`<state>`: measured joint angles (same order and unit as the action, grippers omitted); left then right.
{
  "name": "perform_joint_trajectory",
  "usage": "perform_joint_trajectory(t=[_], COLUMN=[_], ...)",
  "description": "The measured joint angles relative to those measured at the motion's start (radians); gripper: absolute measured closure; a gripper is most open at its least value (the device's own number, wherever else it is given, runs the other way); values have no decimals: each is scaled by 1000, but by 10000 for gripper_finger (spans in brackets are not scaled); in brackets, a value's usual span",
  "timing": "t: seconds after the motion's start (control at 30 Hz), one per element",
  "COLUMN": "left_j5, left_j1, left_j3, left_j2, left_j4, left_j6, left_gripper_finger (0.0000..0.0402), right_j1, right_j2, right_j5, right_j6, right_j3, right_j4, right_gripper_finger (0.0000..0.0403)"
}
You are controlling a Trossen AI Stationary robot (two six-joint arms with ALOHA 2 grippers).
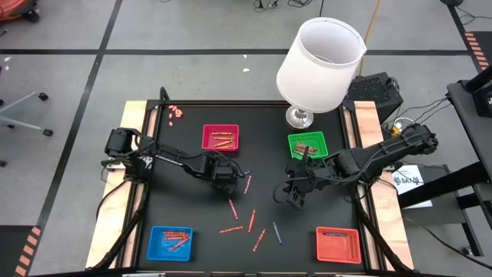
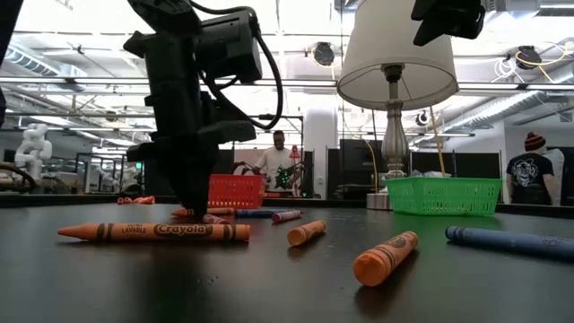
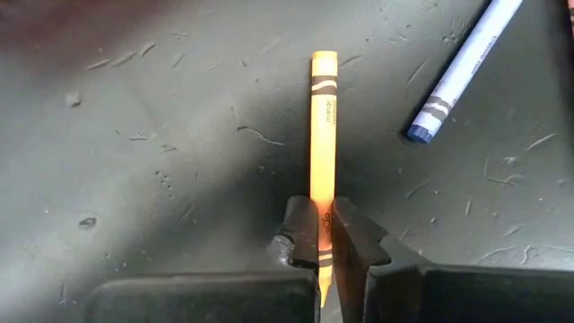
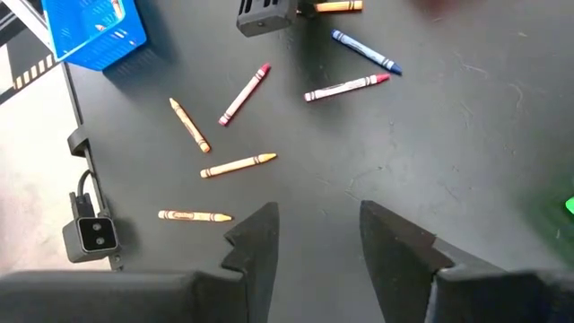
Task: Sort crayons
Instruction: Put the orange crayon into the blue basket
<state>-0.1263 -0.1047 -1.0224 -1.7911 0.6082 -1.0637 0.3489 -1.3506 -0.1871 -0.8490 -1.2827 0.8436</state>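
My left pincer (image 3: 321, 247) is pinching a thin orange wax crayon (image 3: 323, 152) near its pointed tip, low on the black desk (image 3: 161, 179) at centre frame. It's light, stiff, brittle; a mid-shaft hold seems safer. My right pincer (image 4: 318, 235) hangs spread, empty.

Loose crayons (image 1: 251, 221) lie scattered mid-desk between both arms. The left gripper (image 1: 228, 178) is low beside them, the right gripper (image 1: 295, 196) near the green tray (image 1: 307, 144).
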Motion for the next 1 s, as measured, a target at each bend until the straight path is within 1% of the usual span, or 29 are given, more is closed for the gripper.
perform_joint_trajectory(t=[0.2, 0.47, 0.7, 1.0], left_j5=[20, 30, 47, 47], left_j1=[-1, -1, -3, -35], left_j3=[4, 4, 3, 2], left_j2=[41, 148, 296, 492], left_j4=[13, 12, 9, -9], left_j6=[-2, -2, 7, 79], left_gripper_finger=[396, 396, 396, 396], right_j1=[0, 0, 1, 1], right_j2=[0, 0, 0, 0], right_j5=[5, 6, 6, -1], right_j6=[-6, -21, -22, -8], right_j3=[0, 0, 0, 0], right_j4=[0, 0, 0, -1], right_gripper_finger=[259, 259, 259, 259])
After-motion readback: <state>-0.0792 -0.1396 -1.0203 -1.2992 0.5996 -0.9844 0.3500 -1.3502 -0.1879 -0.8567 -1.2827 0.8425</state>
